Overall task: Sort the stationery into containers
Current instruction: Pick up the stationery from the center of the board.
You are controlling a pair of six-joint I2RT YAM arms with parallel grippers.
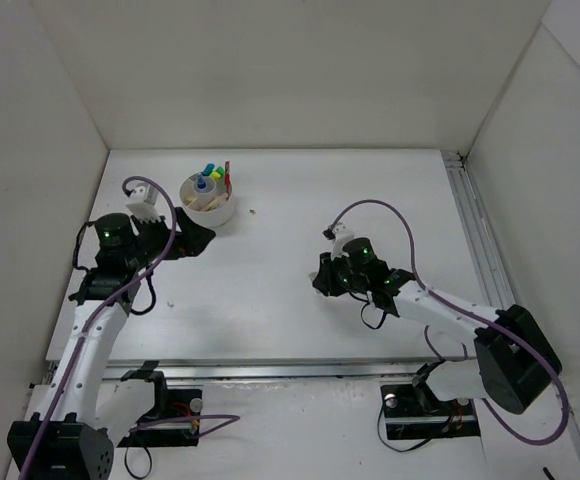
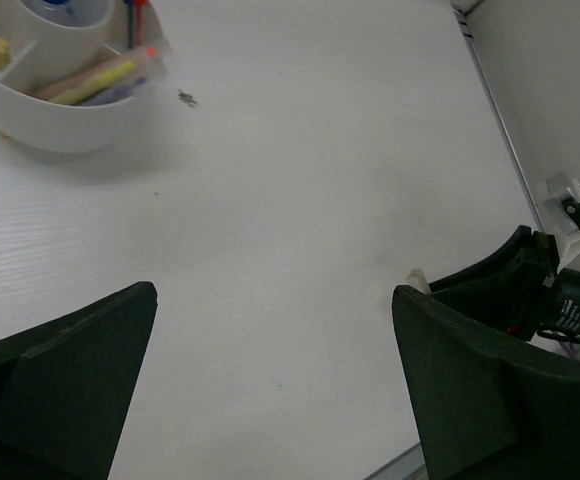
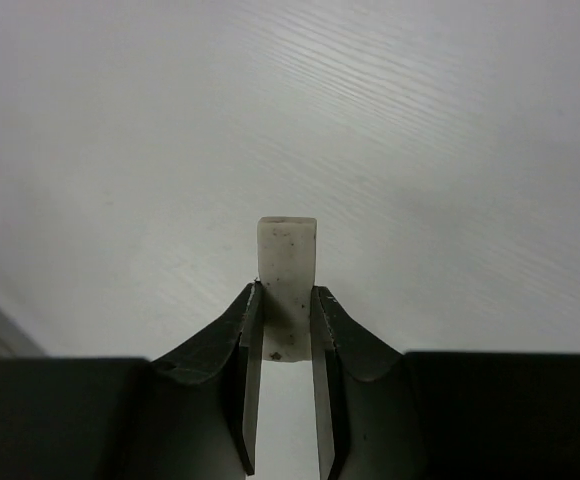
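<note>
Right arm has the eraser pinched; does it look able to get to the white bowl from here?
Probably yes: bare table lies between the right pincer and the bowl. The open left pincer sits beside the bowl's near side and may crowd the approach.

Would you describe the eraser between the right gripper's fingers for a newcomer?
On the white table, look right of centre, where the right gripper reaches down. Between its fingers sits a small off-white rectangular eraser, apart from the coloured stationery in the round white divided bowl.

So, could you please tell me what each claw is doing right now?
Left claw: open, holding nothing.
Right claw: closed on the beige eraser.
</note>
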